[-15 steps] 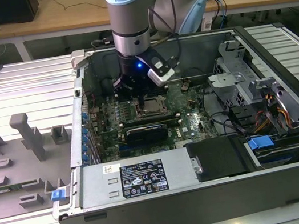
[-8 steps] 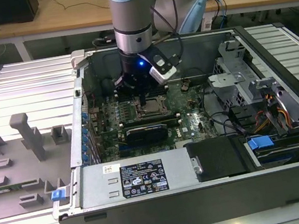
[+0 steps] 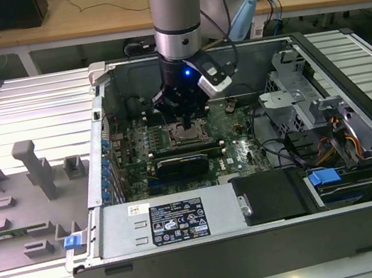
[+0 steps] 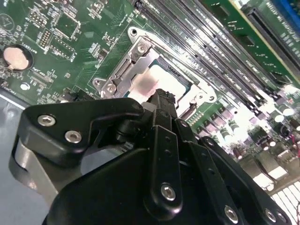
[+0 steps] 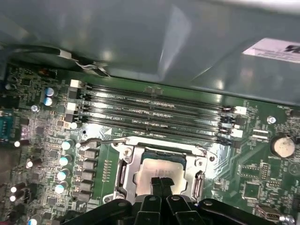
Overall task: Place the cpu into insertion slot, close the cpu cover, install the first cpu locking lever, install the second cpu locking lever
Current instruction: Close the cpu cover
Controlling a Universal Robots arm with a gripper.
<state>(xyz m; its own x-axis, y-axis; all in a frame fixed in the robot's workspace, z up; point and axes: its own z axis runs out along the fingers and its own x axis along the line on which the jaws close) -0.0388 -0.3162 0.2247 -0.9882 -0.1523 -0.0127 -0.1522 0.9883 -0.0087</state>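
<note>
Hand (image 5: 161, 182) low over insertion slot (image 3: 189, 134), middle of green board inside open case (image 3: 263, 248) on slatted counter (image 3: 20, 96). Fingers (image 4: 164, 140) pressed together, pinching nothing, tips just above cpu (image 5: 154, 169). Cpu seated in slot, cpu cover (image 5: 126, 171) lying flat around it. Memory slots (image 5: 154, 115) just beside.

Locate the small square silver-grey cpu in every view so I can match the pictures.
Exterior view: the small square silver-grey cpu sits mid-picture, directly under the black tool.
Second wrist view: cpu just beyond the tool, beside the long black memory slots.
First wrist view: cpu between tool and memory slots.
Shared landmark: the tool, at the cpu everywhere.
</note>
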